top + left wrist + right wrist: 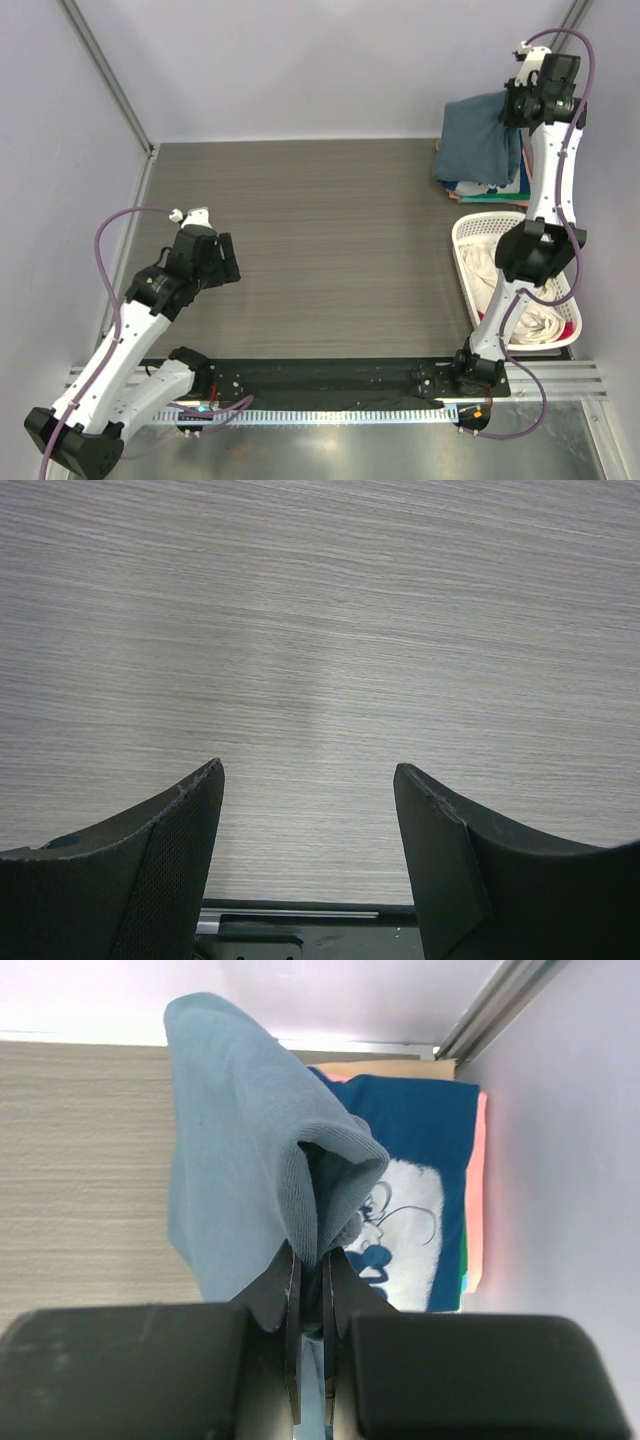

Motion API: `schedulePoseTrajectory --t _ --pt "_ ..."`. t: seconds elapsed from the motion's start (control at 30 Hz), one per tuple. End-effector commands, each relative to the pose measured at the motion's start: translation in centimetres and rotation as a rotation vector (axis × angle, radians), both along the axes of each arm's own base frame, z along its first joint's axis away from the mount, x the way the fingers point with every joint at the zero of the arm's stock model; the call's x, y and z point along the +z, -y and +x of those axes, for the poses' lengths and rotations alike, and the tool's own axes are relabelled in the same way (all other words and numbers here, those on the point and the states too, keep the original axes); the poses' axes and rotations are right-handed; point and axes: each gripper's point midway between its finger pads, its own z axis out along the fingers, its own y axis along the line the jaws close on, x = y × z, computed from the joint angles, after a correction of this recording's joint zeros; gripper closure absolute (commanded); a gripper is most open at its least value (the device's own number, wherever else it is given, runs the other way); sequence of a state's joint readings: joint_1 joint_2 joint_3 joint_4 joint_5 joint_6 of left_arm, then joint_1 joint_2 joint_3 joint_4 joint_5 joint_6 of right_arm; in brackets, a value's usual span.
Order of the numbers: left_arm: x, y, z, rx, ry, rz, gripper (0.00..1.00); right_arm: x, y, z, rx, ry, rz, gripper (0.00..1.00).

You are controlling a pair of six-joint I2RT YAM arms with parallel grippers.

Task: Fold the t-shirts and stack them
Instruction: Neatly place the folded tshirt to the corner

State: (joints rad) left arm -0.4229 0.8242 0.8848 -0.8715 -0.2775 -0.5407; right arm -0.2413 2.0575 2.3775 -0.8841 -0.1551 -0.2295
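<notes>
Over the stack [420, 1130], right end effector [310, 1270] pinches slate-blue t-shirt [240, 1140].

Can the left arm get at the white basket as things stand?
Probably not easily. The left gripper hovers open over bare table on the far left; the basket sits across at the right edge, and the right arm bends over it, crowding the approach.
</notes>
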Motion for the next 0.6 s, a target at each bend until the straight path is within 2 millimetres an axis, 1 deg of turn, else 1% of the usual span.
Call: schedulePoseTrajectory --t 0.0,0.07,0.1,0.13,0.2,0.23,0.27,0.33,0.37,0.4,0.43,0.47,0.5,0.57 --pt "0.1 0.0 0.7 0.004 0.016 0.006 0.3 3.2 1.5 1.9 -0.018 0.134 -0.042 0.99" --pt "0.0 0.0 0.7 0.004 0.01 0.009 0.3 1.7 2.3 2.5 -0.024 0.116 -0.043 0.99" --pt "0.0 0.0 0.7 0.005 0.011 0.01 0.3 1.5 2.6 2.8 -0.027 0.118 -0.048 0.99" --pt "-0.1 0.0 0.7 0.006 0.006 0.012 0.3 0.6 3.3 3.2 -0.034 0.106 -0.048 0.99" --pt "-0.2 0.0 0.7 0.007 0.003 0.015 0.3 0.2 4.0 3.8 -0.041 0.116 -0.059 0.99" --pt "-0.2 -0.1 0.8 0.008 0.001 0.017 0.3 -0.3 4.3 4.1 -0.041 0.113 -0.062 0.99" --pt "-0.2 -0.1 0.8 0.009 0.001 0.018 0.3 -1.3 4.9 4.5 -0.047 0.102 -0.065 0.99" --pt "-0.5 -0.1 0.8 0.011 -0.008 0.021 0.3 -1.8 6.2 5.2 -0.061 0.112 -0.093 0.99" --pt "-0.6 0.0 0.9 0.01 -0.014 0.024 0.31 -3.0 7.1 5.9 -0.071 0.104 -0.103 0.99" --pt "-0.6 0.0 0.9 0.01 -0.016 0.023 0.31 -3.0 8.3 6.3 -0.086 0.121 -0.114 0.99" --pt "-0.7 0.0 0.9 0.01 -0.018 0.026 0.31 -2.4 9.2 6.6 -0.103 0.146 -0.122 0.99" --pt "-0.7 -0.1 0.9 0.011 -0.022 0.027 0.31 -4.4 10.3 7.4 -0.122 0.124 -0.119 0.99" --pt "-0.8 -0.1 0.9 0.012 -0.023 0.029 0.31 -4.3 11.9 7.7 -0.151 0.15 -0.126 0.99" --pt "-0.8 -0.1 0.9 0.012 -0.023 0.03 0.31 -5.2 13.4 8.7 -0.19 0.188 -0.11 0.96"
